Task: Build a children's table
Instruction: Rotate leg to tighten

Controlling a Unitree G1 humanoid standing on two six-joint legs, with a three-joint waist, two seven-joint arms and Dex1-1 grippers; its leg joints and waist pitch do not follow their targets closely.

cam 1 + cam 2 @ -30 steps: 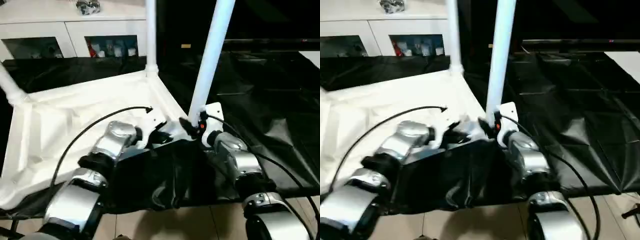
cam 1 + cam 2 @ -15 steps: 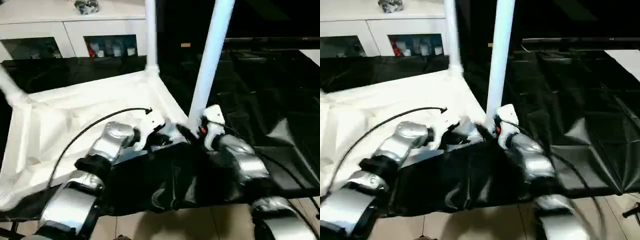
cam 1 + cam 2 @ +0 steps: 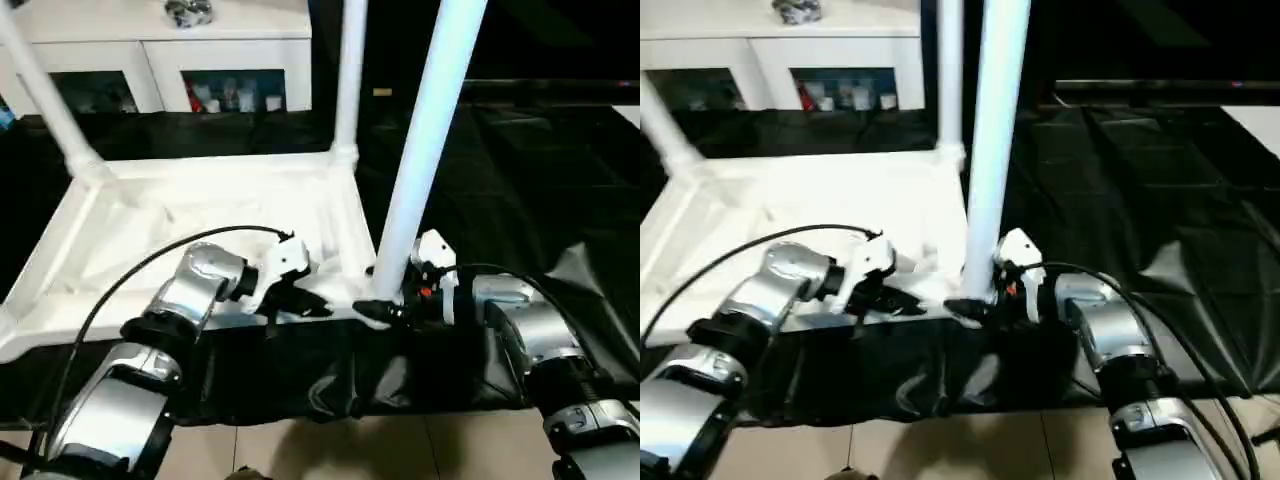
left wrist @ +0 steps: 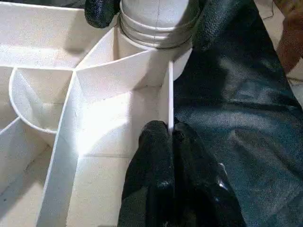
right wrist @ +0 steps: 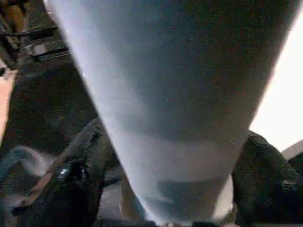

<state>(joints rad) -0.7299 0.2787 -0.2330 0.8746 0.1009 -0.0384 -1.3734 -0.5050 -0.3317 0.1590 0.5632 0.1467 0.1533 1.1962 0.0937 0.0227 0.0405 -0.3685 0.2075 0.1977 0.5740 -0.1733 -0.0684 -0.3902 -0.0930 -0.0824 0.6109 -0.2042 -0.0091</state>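
Note:
The white tabletop (image 3: 200,200) lies upside down on black sheeting, its ribbed underside facing up. Two legs stand in its far corners, one at the back left (image 3: 45,90) and one at the back right (image 3: 350,80). A third leg (image 3: 425,150) rises from the near right corner socket (image 4: 151,52). My right gripper (image 3: 385,308) is shut around this leg's base, with one black finger (image 5: 80,179) on each side. My left gripper (image 4: 169,137) is shut on the tabletop's thin near rim (image 4: 169,94), just left of that socket.
A white cabinet (image 3: 230,60) with glass doors stands behind the tabletop. Crinkled black sheeting (image 3: 520,180) covers the surface to the right and hangs over the near edge. Tan floor tiles (image 3: 330,450) show below it. Black cables loop over both forearms.
The whole view has shifted. The tabletop now lies squarer to me and flatter, and the near right leg stands more upright. Both grippers have kept their holds.

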